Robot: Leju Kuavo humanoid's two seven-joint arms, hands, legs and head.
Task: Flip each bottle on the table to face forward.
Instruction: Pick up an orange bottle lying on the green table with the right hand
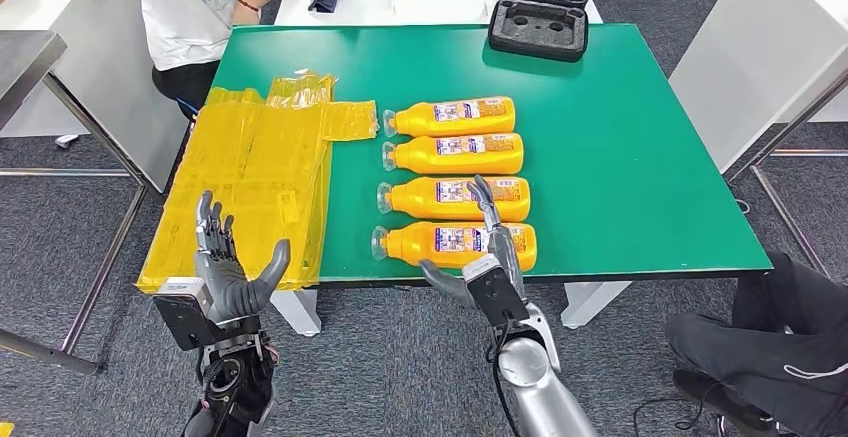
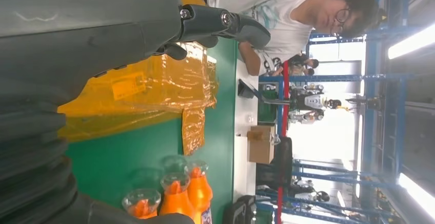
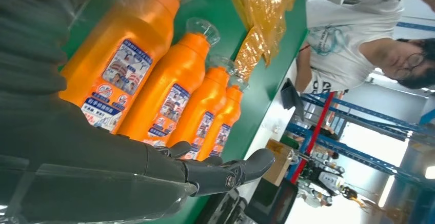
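Orange nearest bottle (image 1: pixel 455 244) — partly hidden by spread, empty right hand (image 1: pixel 488 257) — left hand (image 1: pixel 228 267) likewise empty.

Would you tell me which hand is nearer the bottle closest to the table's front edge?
Right. The right hand reaches over that bottle; the left hand hovers off by the yellow plastic sheet.

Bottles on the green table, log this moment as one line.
bottles: lying in a row, labels up | right robot hand: open over nearest bottle | left robot hand: open, off table edge
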